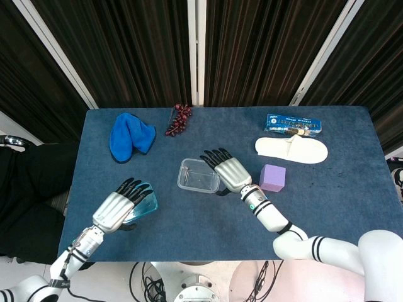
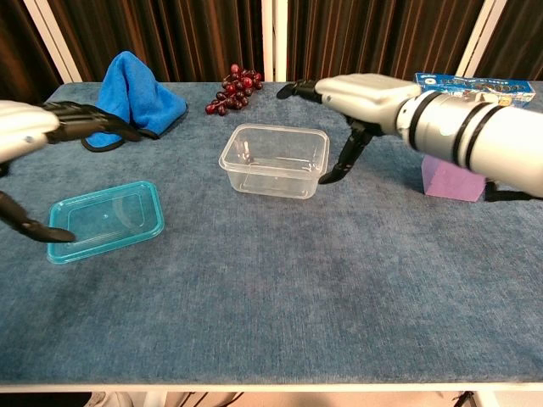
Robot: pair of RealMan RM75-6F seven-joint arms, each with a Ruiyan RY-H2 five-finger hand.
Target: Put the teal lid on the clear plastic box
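- Flat teal plastic lid point(image 2: 106, 221): lower left of frame, on blue cloth-covered table point(image 2: 280, 288).
- Left hand point(image 1: 118, 207): fingers spread, poised above lid.
- Clear rectangular plastic box point(image 2: 274, 159): centre.
- Right hand point(image 2: 361, 93): spread, thumb touching box.

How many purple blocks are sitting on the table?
1. The purple block sits on the blue table right of the clear plastic box, in front of the white slipper. None seem hidden.
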